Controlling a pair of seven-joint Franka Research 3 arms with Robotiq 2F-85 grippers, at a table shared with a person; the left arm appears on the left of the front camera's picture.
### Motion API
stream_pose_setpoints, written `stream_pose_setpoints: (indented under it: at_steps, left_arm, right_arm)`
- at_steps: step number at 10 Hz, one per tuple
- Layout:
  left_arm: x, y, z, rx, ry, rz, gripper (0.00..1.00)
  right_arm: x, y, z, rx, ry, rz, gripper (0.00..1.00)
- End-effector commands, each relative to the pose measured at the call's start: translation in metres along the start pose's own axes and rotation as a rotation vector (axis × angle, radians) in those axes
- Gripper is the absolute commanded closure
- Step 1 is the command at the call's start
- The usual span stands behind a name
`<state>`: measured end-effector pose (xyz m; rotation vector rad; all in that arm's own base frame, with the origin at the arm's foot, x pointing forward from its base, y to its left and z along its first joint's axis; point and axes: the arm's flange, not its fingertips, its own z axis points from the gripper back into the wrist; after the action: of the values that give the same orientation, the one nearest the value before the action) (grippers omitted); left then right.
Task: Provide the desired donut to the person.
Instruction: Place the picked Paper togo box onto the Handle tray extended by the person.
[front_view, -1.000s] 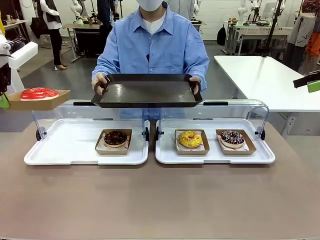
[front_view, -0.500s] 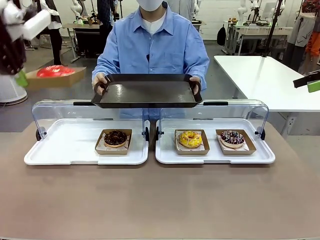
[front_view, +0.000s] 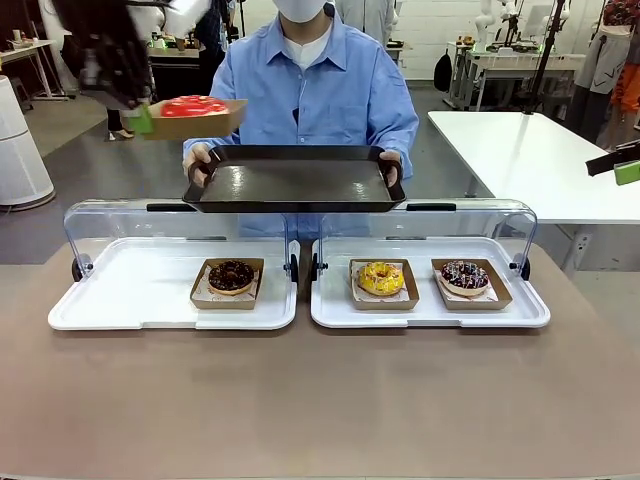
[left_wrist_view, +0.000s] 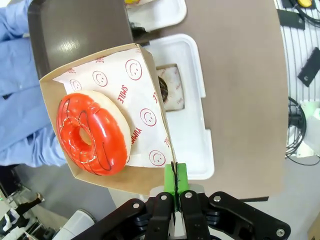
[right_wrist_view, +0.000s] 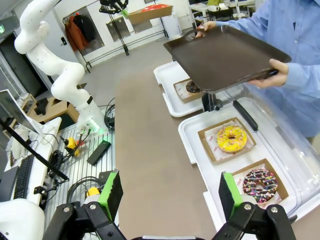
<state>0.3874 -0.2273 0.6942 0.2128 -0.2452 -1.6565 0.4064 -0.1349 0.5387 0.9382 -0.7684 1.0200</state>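
Observation:
A red-glazed donut lies in a brown paper carton, and my left gripper is shut on the carton's edge. In the front view it hangs just above the far-left corner of the dark tray. The person, in a light blue shirt, holds that tray in both hands. The left wrist view shows the green pads pinching the carton wall, with the red donut inside. My right gripper stands open over the table's right side, far from the tray.
Two white display trays with raised clear lids sit on the brown table. The left tray holds a chocolate donut. The right tray holds a yellow donut and a sprinkled donut. A white table stands at the right.
My left gripper has carried the carton with the red donut up and to the right, from the picture's left edge to just above the person's tray. The tray has stayed still.

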Motion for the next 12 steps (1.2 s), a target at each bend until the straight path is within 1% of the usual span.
stream_pose_setpoints:
  at_steps: [1, 2, 5, 10, 12]
  left_arm:
    - [0.024, 0.035, -0.009, 0.023, 0.028, 0.014, 0.99]
    - [0.034, 0.051, -0.022, 0.008, 0.029, 0.006, 0.99]
    - [0.038, 0.088, -0.065, -0.031, 0.036, 0.015, 0.99]
    - [0.008, 0.135, -0.108, -0.072, 0.017, 0.030, 0.99]
    - [-0.001, 0.149, -0.122, -0.088, 0.004, 0.034, 0.99]
  right_arm:
    - [0.001, 0.001, 0.000, 0.004, -0.009, 0.005, 0.00]
    - [0.001, 0.001, 0.000, 0.004, -0.009, 0.005, 0.00]
    - [0.001, 0.001, 0.000, 0.004, -0.009, 0.005, 0.00]
    - [0.001, 0.001, 0.000, 0.004, -0.009, 0.005, 0.00]
    - [0.001, 0.001, 0.000, 0.004, -0.009, 0.005, 0.00]
